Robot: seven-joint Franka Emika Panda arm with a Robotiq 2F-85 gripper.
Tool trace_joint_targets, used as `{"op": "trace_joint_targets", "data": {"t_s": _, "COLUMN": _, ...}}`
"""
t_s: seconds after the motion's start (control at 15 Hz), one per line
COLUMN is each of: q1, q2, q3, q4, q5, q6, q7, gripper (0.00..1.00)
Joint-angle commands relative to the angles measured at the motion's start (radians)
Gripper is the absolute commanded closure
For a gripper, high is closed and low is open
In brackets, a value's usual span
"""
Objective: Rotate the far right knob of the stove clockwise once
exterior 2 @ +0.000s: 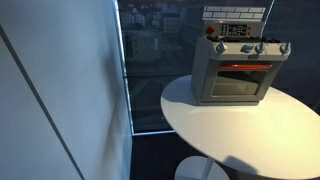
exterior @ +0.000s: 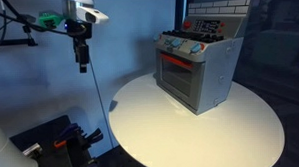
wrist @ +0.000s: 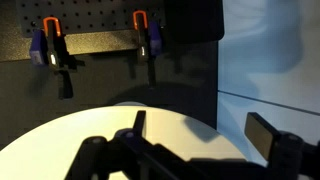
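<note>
The stove [exterior: 201, 72] is a small grey toy oven with a red-handled glass door. It stands at the far side of the round white table [exterior: 171, 123] and also shows in an exterior view [exterior 2: 238, 65]. The far right knob [exterior 2: 283, 47] is light blue, at the right end of the front knob row, and shows in an exterior view [exterior: 198, 50]. My gripper [exterior: 83, 58] hangs just above the table's left edge, well away from the stove. In the wrist view my gripper [wrist: 200, 135] is open and empty over the table [wrist: 60, 135]. The stove is out of the wrist view.
A dark pegboard with orange-handled clamps [wrist: 146, 35] stands beyond the table's edge. A seam runs down the wall. Black gear [exterior: 56, 142] sits on the robot's raised stand at the left. A window [exterior 2: 150, 60] is beside the table.
</note>
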Motion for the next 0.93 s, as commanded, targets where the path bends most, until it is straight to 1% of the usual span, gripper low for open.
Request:
{"op": "trace_joint_targets", "data": {"t_s": 0.0, "q1": -0.010, "q2": 0.000, "q3": 0.009, "q4": 0.001, "q5": 0.004, "q6": -0.003, "q7": -0.005, "gripper": 0.00}}
{"op": "trace_joint_targets", "data": {"t_s": 0.27, "q1": -0.010, "q2": 0.000, "q3": 0.009, "q4": 0.001, "q5": 0.004, "q6": -0.003, "q7": -0.005, "gripper": 0.00}}
{"op": "trace_joint_targets", "data": {"t_s": 0.67, "q1": -0.035, "q2": 0.007, "q3": -0.005, "q4": 0.063, "q5": 0.000, "q6": -0.003, "q7": -0.002, "gripper": 0.00}}
{"op": "trace_joint_targets", "data": {"t_s": 0.87, "q1": -0.049, "q2": 0.008, "q3": -0.010, "q4": 0.113, "q5": -0.001, "q6": -0.006, "q7": -0.001, "gripper": 0.00}}
